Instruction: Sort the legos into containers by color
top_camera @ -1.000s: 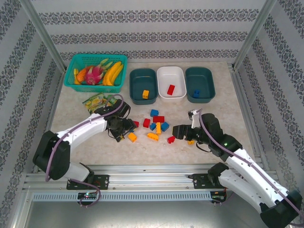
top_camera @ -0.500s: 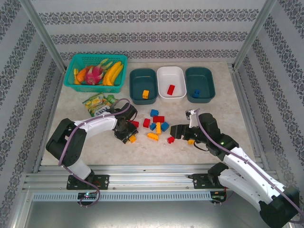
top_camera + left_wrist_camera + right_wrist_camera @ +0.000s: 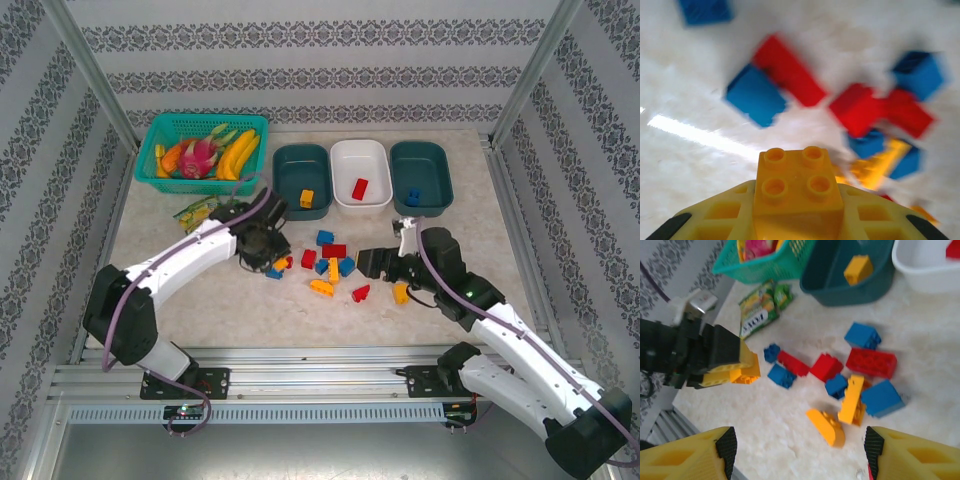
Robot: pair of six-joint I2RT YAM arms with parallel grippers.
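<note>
Where the worktop point(image 3: 180, 290) meets its metal frame, bare surface is left along the near edge and down both sides. The far edge is taken up by a turquoise basket point(image 3: 160, 135) of toy fruit and the three containers point(image 3: 360, 145), set side by side: a left teal tub point(image 3: 298, 170), a white tub point(image 3: 368, 165) and a right teal tub point(image 3: 428, 170). Green snack packets point(image 3: 197, 210) lie just in front of the basket. A yellow brick point(image 3: 307, 198), a red brick point(image 3: 359, 188) and a blue brick point(image 3: 411, 197) lie in the three tubs, in that order. The loose legos point(image 3: 330, 260) are bunched at the middle between the two arms, with open room between them and the tubs.

The left tool point(image 3: 270, 260) is closed on a yellow-orange brick point(image 3: 798, 186) at the pile's left edge. From its own wrist, four studs are seen between the yellow fingers, with blurred red and blue bricks beyond. From the right wrist, the same grip is seen side-on. The brick is clear of the surface. The right tool point(image 3: 797, 452) is held wide open, with nothing between its fingers, over bare surface at the pile's right side.
</note>
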